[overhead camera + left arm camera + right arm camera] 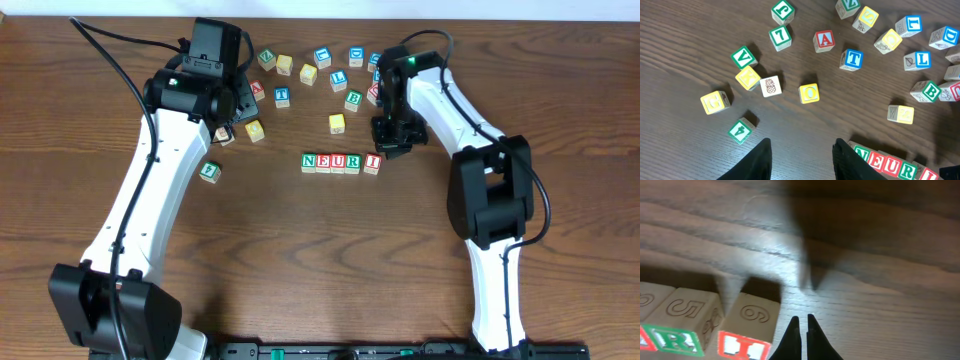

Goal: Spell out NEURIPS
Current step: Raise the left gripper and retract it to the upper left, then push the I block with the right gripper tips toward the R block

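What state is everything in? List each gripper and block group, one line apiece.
Left gripper: open, empty, above the table.
Right gripper: shut, empty, just right of the I cube.
NEURI row: five cubes side by side, ends at I, word unfinished.
I cube: flat on the table, last in the row, not held.
Loose cubes: scattered apart from the row, none held.

A dark brown worktop [300, 260] with a long, streaked wood grain fills nearly the whole overhead view, and a narrow pale strip [560, 5] shows beyond its far edge. The light lies even and soft across the wood; in the right wrist view the surface gleams pale and carries blurred dark shadows
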`<state>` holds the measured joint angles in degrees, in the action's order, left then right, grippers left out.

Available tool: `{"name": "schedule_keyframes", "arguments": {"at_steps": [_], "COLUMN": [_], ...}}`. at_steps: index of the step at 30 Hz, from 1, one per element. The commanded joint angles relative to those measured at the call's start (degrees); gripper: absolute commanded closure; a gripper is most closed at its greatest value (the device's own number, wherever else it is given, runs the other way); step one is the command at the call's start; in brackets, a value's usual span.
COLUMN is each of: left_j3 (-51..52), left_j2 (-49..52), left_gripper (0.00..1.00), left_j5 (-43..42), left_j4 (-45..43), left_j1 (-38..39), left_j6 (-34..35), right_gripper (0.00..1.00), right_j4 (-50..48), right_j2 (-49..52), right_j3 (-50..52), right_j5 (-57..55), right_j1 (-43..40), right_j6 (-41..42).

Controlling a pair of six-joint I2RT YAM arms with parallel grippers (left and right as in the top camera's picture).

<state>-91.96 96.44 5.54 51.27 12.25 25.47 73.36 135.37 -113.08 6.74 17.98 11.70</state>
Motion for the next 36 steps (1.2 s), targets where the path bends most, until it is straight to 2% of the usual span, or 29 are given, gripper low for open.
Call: {"name": "schedule_keyframes", "arguments": {"at_steps": [1,18,26,36], "left_j3": [-0.2,-0.2,-0.1,-0.1], "left_j2": [-0.2,-0.2,-0.2,-0.2], "left_gripper": [0.61,0.61,0.61,0.61], "left_j5": [0.8,0.8,0.8,0.8], "left_j4": [0.3,0.5,0.6,0.9], "left_j1": [-0.2,-0.2,-0.2,-0.2], "left_j6": [-0.3,-0.3,-0.3,-0.3], "right_gripper": [0.98,0.96,0.85,0.86], "right_j4": [0.3,-0.5,2.2,4.3], "right_j2": [-0.1,-0.1,-0.1,-0.1], "right_j3": [0.4,0.4,0.4,0.4], "right_j5": [1.4,2.0,2.8,2.9], "right_j1": [1.2,3.1,3.1,3.9], "right_j6": [0.2,1.1,2.9,5.0]}}
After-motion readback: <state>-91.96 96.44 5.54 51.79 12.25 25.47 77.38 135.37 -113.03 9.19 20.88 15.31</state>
